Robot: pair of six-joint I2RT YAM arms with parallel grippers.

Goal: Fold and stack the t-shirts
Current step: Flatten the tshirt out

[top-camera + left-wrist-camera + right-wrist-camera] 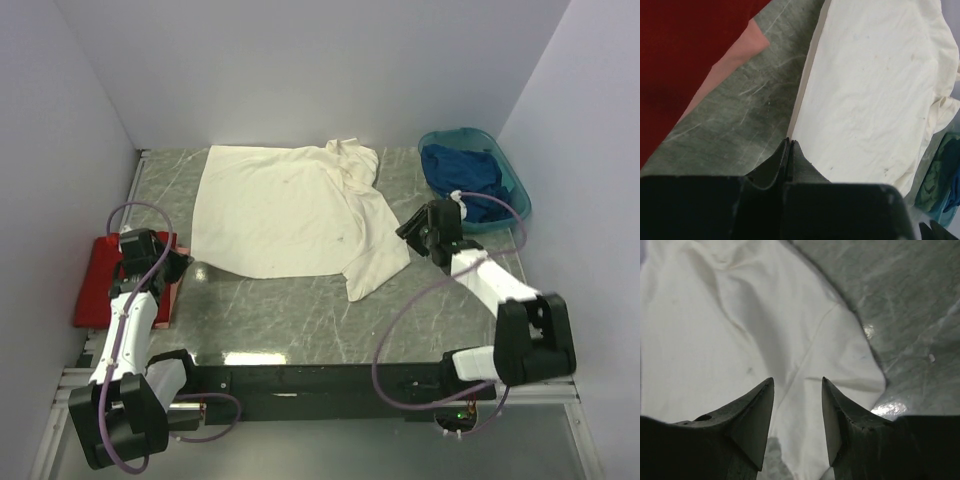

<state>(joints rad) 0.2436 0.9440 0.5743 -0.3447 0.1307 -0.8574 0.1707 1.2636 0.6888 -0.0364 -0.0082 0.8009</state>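
Lying flat at the centre of the top view, the cream t-shirt seems spread for folding; the red t-shirt sits at the left edge, the blue t-shirt in the teal basin at upper right. Only the wrist views settle the jaws: the right gripper gapes over the sleeve, probably to pinch it, while the left gripper is closed on the cream t-shirt's corner.

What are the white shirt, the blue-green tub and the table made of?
White shirt: soft matte cloth, likely cotton; it wrinkles. Tub: shiny, see-through teal plastic, it seems. Table: veined grey-green stone or a marble-look sheet; glossy, it reflects light.
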